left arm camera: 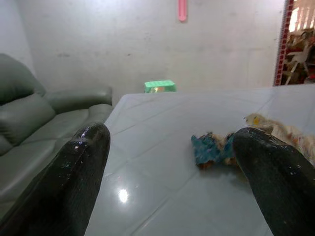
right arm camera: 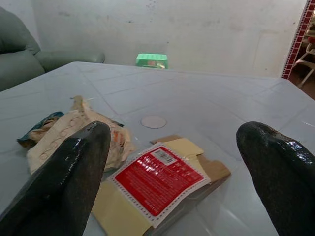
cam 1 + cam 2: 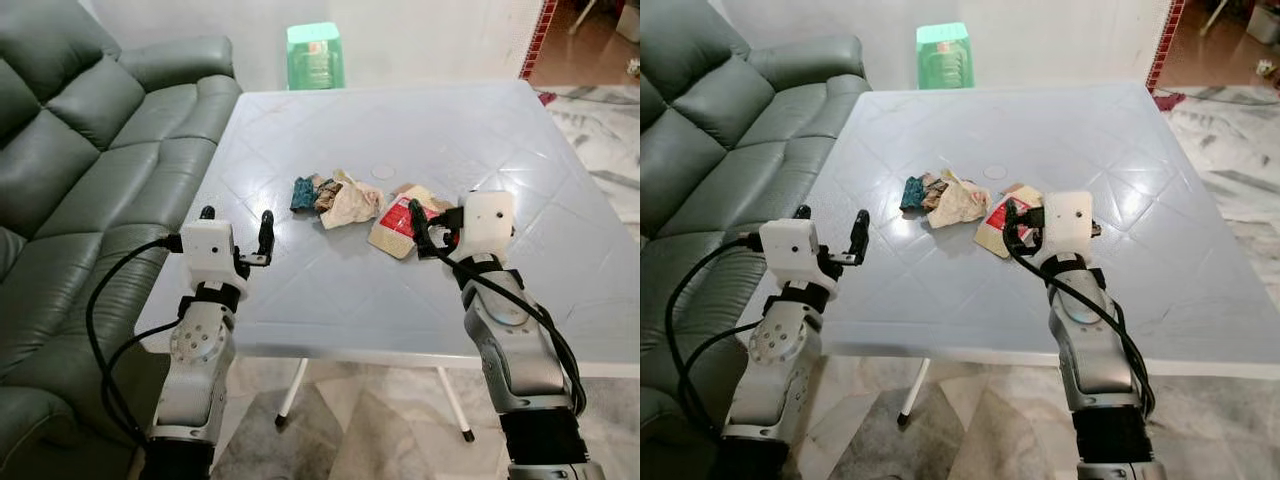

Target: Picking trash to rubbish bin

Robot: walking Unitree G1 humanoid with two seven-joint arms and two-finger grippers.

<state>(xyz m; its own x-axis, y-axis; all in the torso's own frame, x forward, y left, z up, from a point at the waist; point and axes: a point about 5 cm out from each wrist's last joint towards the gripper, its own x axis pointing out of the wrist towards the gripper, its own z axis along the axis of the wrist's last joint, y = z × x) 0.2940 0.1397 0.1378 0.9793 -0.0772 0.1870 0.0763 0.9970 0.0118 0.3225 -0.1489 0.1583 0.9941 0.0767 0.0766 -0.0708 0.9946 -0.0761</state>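
Note:
Three bits of trash lie mid-table: a teal wrapper (image 3: 302, 193), a crumpled beige paper (image 3: 350, 203) and a flattened cardboard packet with a red label (image 3: 398, 222). My right gripper (image 3: 437, 226) is open, over the table, with its fingers well above the level of the packet. In the right wrist view the red label (image 2: 158, 177) lies between the fingers (image 2: 74, 177). My left gripper (image 3: 237, 230) is open and holds nothing. It hovers near the table's front left corner, pointing toward the teal wrapper (image 1: 209, 149), which is well ahead of it.
The pale plastic table (image 3: 420, 130) has a grey-green sofa (image 3: 80, 150) close along its left side. A green plastic stool-like object (image 3: 314, 55) stands on the floor beyond the far edge. A doorway with patterned floor lies at the far right (image 3: 600, 90).

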